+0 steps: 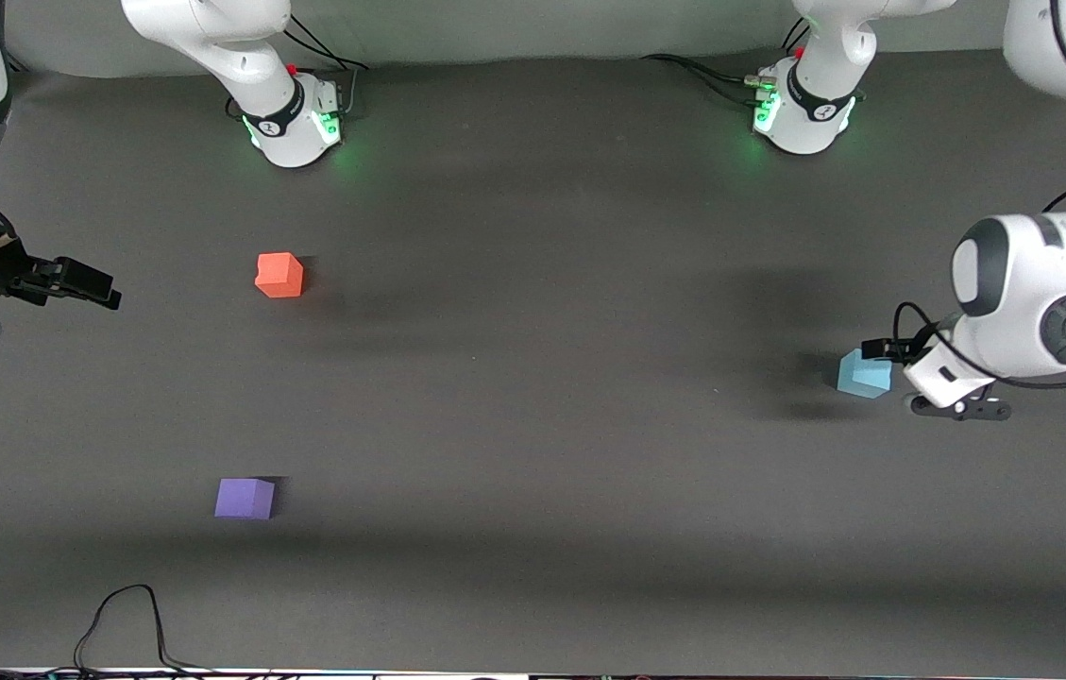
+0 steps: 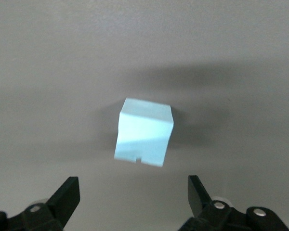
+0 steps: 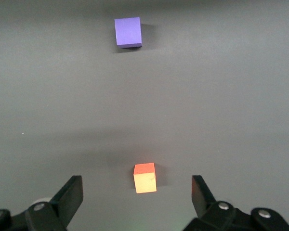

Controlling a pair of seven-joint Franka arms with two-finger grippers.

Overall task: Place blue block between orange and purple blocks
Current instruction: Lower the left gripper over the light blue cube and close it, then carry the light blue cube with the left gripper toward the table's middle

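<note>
The blue block (image 1: pixel 864 373) rests on the table at the left arm's end. My left gripper (image 1: pixel 887 354) hovers low right beside it, open and empty. In the left wrist view the blue block (image 2: pixel 144 132) lies just ahead of the open left gripper (image 2: pixel 134 192), with no part of it between the fingers. The orange block (image 1: pixel 279 275) and the purple block (image 1: pixel 245 498) sit apart toward the right arm's end, the purple one nearer the front camera. My right gripper (image 1: pixel 79 281) waits open over that end. Its wrist view shows the orange block (image 3: pixel 145 177), the purple block (image 3: pixel 128 32) and the right gripper (image 3: pixel 137 195).
A dark grey mat (image 1: pixel 533 425) covers the table. Both arm bases (image 1: pixel 292 123) (image 1: pixel 802 109) stand along the edge farthest from the front camera. A black cable (image 1: pixel 131 614) loops over the edge nearest to it.
</note>
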